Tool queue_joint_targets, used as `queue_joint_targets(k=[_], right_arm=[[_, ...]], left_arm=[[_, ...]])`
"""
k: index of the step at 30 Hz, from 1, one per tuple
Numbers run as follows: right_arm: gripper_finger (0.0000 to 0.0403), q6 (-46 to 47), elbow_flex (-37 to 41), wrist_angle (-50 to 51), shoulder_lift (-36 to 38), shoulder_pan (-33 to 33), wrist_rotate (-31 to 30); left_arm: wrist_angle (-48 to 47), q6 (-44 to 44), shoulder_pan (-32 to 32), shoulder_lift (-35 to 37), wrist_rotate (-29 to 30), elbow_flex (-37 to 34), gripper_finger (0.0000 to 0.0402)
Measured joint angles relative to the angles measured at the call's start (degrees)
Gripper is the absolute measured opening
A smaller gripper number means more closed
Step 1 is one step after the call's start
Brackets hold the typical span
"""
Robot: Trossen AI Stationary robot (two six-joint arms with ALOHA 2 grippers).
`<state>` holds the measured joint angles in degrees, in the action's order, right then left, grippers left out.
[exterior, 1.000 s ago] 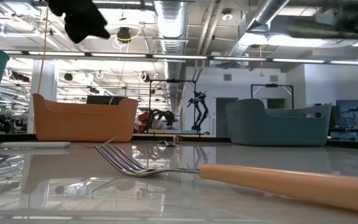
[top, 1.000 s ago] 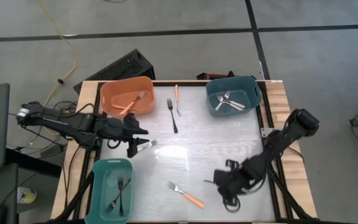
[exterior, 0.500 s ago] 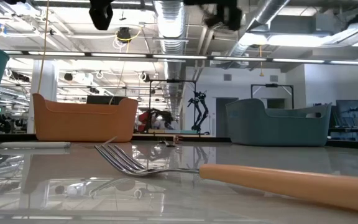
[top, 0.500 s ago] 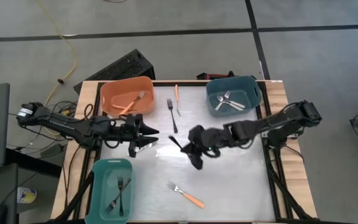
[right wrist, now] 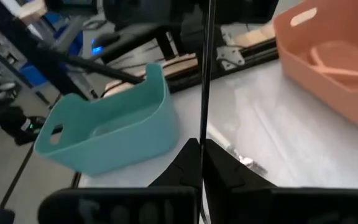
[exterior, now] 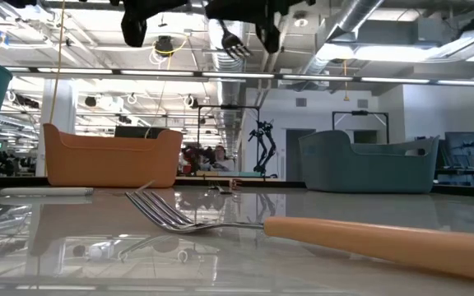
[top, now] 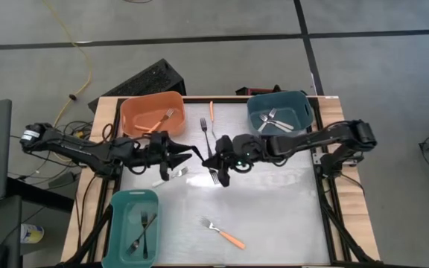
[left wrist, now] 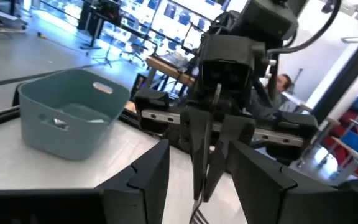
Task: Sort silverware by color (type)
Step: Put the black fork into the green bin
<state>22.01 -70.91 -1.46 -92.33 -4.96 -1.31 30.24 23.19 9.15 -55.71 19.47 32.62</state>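
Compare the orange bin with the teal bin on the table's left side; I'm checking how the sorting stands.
Colour: the orange bin is orange, while the teal bin is green-blue.
Contents: the orange bin holds orange-handled silverware, and the teal bin holds two dark forks, crossed.
Place: in the high view, the orange bin sits at the table's upper left corner and the teal bin at its lower left.
Both are open-topped, rounded rectangular bins.

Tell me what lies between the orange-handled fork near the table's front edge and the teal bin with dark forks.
Nothing; in the high view, the table between orange-handled fork and teal bin is bare.
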Motion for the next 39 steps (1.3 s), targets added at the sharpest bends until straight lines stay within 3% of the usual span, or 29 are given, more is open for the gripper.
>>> queue_joint_targets(k=[13,19,26,39], right_arm=[[0.0025,-0.3,0.0,-3.3,-1.7,3.0,3.3],[0.0025,-0.6,0.0,-3.3,-1.7,3.0,4.5],[0.0025,-0.6,0.0,-3.4,-1.7,3.0,4.6],[0.0025,-0.9,0.0,-3.4,-1.7,2.7,5.0]], left_arm=[[9.9,0.1,-2.9,-6.3,-1.8,0.0,0.0137],[11.3,0.1,-4.0,-6.3,-2.2,0.0,0.0091],[11.3,0.1,-4.7,-6.3,-4.3,0.0,0.0009],[11.3,0.0,-4.7,-6.3,-5.6,0.0,0.0000]])
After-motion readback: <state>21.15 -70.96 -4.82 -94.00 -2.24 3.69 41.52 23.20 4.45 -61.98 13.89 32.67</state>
